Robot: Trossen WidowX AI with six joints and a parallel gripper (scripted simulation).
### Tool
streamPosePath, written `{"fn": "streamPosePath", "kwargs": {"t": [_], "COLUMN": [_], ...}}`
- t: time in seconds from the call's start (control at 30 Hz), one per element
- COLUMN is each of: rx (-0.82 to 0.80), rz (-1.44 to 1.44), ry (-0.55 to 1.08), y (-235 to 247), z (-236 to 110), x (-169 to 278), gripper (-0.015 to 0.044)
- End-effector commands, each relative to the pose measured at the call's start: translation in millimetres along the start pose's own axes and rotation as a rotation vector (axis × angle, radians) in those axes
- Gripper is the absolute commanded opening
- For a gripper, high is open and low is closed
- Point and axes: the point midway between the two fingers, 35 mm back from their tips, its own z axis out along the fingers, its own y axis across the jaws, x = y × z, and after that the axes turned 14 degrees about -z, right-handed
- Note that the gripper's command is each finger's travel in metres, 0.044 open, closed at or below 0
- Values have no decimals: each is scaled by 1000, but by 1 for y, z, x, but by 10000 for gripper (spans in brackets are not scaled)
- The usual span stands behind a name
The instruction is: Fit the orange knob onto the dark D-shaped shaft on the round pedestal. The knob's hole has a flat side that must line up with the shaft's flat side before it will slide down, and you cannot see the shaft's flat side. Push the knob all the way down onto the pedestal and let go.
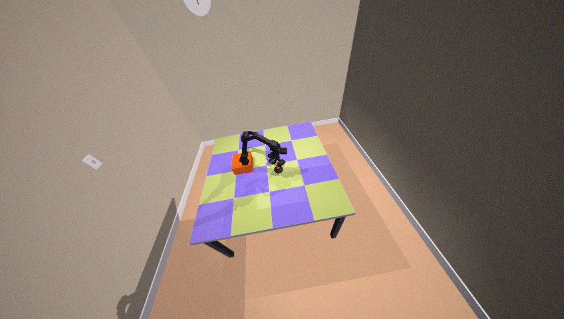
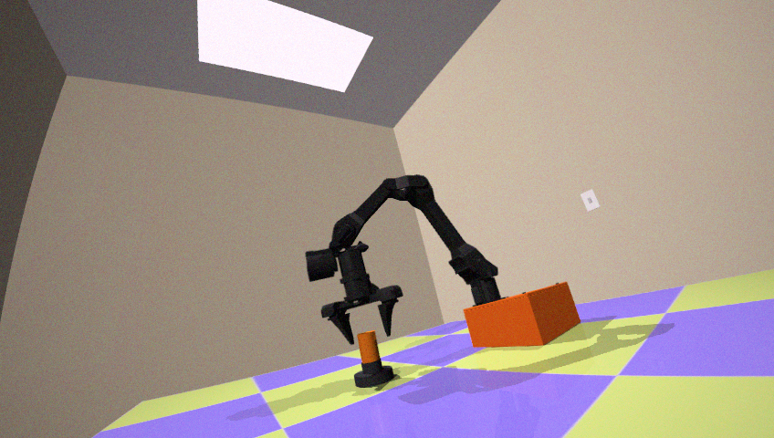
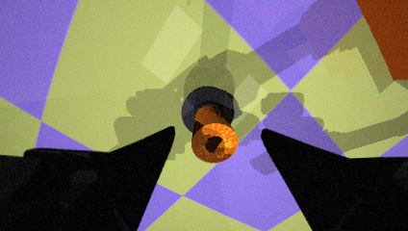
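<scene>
The gripper (image 2: pixel 364 324) hangs spread wide and empty just above the knob (image 2: pixel 369 347); the knob stands upright on the pedestal (image 2: pixel 373 375) (shaft hidden inside); release looks done, so the next move is a straight lift clear of the table (image 2: pixel 652 347).

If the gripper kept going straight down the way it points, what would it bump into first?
Probably the top of the orange knob standing on the dark round pedestal. The open gripper hangs right above it, touching nothing.
</scene>
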Motion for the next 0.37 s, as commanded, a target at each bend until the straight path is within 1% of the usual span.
{"fn": "streamPosePath", "kwargs": {"t": [0.0, 0.33], "rx": [-41, -42], "rz": [6, 6], "ry": [19, 19], "y": [2, 6], "z": [-59, -63], "x": [1, 2], "gripper": [440, 440]}}
